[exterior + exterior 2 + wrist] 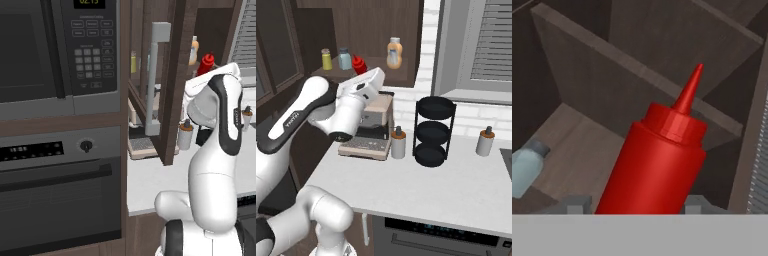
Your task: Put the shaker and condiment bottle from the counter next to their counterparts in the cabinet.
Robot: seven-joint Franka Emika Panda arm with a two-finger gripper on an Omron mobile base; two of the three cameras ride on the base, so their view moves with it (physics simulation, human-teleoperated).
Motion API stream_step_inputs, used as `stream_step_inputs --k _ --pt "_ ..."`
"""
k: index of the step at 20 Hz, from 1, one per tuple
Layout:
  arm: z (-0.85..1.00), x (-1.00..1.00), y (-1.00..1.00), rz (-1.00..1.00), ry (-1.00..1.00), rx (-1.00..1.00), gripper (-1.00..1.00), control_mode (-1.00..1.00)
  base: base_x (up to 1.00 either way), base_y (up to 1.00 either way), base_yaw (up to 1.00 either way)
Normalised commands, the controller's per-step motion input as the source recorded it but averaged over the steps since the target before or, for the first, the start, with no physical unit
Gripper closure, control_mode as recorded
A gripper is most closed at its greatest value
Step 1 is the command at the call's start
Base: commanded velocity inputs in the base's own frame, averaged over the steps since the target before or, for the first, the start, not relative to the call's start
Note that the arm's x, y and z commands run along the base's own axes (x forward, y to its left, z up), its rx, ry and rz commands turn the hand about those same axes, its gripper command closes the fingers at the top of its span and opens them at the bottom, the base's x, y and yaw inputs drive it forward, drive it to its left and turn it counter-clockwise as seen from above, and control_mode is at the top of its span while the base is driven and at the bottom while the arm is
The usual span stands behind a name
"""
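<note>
Clamped between the hand's [634, 204] two fingertips [577, 204], the condiment bottle [657, 160] is held inside the open cabinet [363, 30], just above its shelf. Below spreads the white counter [436, 185], carrying a black three-tier rack [433, 132] and a coffee machine [370, 131]. On the shelf stand an amber bottle [394, 53], then the shaker [344, 59] just left of the red bottle.

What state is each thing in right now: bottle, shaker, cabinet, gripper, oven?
Red bottle: held between the gripper's fingertips, at the cabinet shelf.
Shaker: upright on the shelf.
Cabinet door: open.
Gripper: shut on the bottle.
Oven door: closed.
Amber bottle: upright on the shelf.
</note>
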Motion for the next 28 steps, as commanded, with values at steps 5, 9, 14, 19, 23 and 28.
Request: stream_step_inputs --k 5,9,14,19,23,28 --pt "0.6 0.0 -0.07 -0.02 0.21 0.0 1.0 -1.0 0.0 0.0 0.0" --pt "0.28 0.02 -0.16 0.0 0.21 0.0 1.0 -1.0 0.0 0.0 0.0" --pt "-0.03 0.13 -0.1 0.0 0.23 0.0 1.0 -1.0 0.0 0.0 0.0" --pt "0.19 0.1 -0.09 0.0 0.04 0.07 1.0 -1.0 0.0 0.0 0.0" --pt "0.53 0.0 -0.32 0.0 0.08 0.25 1.0 -1.0 0.0 0.0 0.0" --pt "0.02 -0.01 0.03 0.0 0.08 0.04 1.0 -1.0 0.0 0.0 0.0"
